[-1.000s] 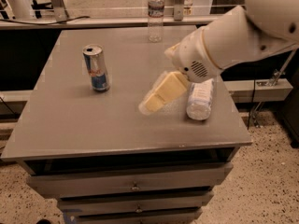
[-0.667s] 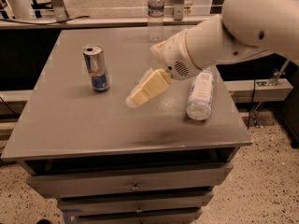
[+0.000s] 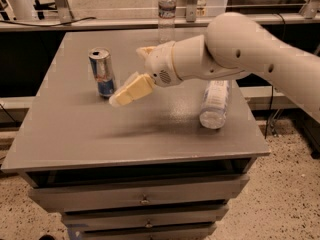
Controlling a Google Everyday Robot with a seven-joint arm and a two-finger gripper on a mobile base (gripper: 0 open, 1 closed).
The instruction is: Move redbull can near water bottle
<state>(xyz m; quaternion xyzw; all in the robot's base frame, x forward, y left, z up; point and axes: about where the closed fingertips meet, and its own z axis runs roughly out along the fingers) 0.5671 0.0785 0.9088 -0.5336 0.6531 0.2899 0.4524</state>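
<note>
The redbull can point(image 3: 102, 72), silver and blue, stands upright on the left part of the grey table point(image 3: 75, 134). The water bottle point(image 3: 166, 8), slim and clear with a dark label band, stands upright at the table's far edge. My gripper point(image 3: 126, 76) hovers just right of the can, above the table. It is open and empty. One cream finger point(image 3: 131, 89) points down-left toward the can's base, and the other finger point(image 3: 145, 51) sits higher. There is a small gap between the gripper and the can.
A wider clear bottle with a pale label point(image 3: 215, 104) lies on its side on the right part of the table, under my arm. Drawers point(image 3: 142, 199) sit below the tabletop. A shelf rail runs behind the table.
My arm and gripper have moved left across the table, from beside the lying bottle to close by the can. The can and both bottles have not moved.
</note>
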